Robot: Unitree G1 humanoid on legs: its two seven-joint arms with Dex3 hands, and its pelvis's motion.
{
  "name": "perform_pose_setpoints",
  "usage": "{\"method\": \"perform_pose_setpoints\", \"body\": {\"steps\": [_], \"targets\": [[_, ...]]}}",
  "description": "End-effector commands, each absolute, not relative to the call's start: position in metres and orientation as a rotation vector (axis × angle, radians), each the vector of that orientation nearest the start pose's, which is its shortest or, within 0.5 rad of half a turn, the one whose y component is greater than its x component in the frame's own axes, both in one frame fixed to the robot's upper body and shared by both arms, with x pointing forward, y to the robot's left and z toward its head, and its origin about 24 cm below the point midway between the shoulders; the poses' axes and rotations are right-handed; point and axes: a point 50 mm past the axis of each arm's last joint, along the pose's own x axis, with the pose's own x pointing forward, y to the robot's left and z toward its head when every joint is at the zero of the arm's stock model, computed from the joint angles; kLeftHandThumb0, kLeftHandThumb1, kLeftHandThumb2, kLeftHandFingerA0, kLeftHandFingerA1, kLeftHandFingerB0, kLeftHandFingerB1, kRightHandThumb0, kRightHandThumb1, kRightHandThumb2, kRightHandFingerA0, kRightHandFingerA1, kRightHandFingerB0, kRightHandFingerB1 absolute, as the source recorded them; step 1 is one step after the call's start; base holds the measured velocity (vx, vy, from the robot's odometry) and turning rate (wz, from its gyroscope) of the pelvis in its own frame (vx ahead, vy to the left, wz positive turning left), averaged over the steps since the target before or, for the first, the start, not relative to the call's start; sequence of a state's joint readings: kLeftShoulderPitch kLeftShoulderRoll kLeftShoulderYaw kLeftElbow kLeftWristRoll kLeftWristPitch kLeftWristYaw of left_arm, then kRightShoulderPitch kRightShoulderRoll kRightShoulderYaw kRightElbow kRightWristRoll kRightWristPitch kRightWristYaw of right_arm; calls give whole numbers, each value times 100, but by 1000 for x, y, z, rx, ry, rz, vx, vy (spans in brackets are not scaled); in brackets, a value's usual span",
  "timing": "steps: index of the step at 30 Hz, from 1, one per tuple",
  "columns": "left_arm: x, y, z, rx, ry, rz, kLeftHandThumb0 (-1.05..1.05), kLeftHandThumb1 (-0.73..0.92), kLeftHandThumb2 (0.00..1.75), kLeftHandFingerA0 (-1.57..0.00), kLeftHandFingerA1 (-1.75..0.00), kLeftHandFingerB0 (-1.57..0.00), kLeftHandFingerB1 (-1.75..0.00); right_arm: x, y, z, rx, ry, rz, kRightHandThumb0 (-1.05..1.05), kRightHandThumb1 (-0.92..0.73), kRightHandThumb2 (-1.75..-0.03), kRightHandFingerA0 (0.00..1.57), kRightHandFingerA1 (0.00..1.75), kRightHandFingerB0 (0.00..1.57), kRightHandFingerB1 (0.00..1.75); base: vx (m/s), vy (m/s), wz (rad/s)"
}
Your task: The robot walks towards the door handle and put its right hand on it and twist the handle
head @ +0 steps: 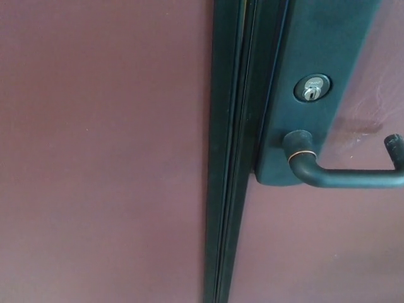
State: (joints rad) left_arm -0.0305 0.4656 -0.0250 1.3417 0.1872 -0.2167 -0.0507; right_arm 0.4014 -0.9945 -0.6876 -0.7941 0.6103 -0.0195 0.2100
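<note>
The door handle [344,172] sits at the right of the head view — a dark lever whose round neck, ringed by a thin coppery band, springs from the lower end of a dark green lock plate [319,88]. From that neck the lever runs level to the right as far as the picture's edge, where its tip turns upward. Above the neck, on the same plate, is a silvery keyhole cylinder [311,88]. Left of the plate, a dark vertical door frame [230,189] runs from top to bottom of the view. The maroon door panel [101,151] fills everything left of the frame, and more maroon surface lies right of the plate, behind the lever. Neither hand shows — nothing touches the handle, so whether the fingers are apart or together cannot be told.
</note>
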Motion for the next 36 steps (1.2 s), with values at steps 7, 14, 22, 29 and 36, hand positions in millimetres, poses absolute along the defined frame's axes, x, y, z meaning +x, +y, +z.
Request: {"method": "perform_pose_setpoints", "body": {"steps": [7,14,22,29,36], "targets": [[94,327,-124,582,1145,24,-33,62,59,-74,-49,-55,-42,190,-221,246,-788,-287,455,-43,-44,-54,64,47,55,41,0,0,0],[94,326,-125,566,1148,29,-34,62,59,-74,-49,-56,-43,198,-215,234,-826,-238,477,-43,-49,-55,59,45,51,39,0,0,0],[94,326,-125,571,1149,27,-34,62,59,-74,-49,-57,-43,208,-209,222,-862,-183,489,-41,-52,-55,58,44,50,39,0,0,0],[95,326,-125,572,1145,18,-34,62,59,-74,-49,-57,-43,222,-210,213,-892,-123,493,-40,-52,-56,56,44,48,38,0,0,0],[92,326,-125,562,1151,26,-34,62,59,-74,-49,-57,-43,224,-210,219,-900,-123,493,-40,-53,-56,57,44,49,38,0,0,0]]}}
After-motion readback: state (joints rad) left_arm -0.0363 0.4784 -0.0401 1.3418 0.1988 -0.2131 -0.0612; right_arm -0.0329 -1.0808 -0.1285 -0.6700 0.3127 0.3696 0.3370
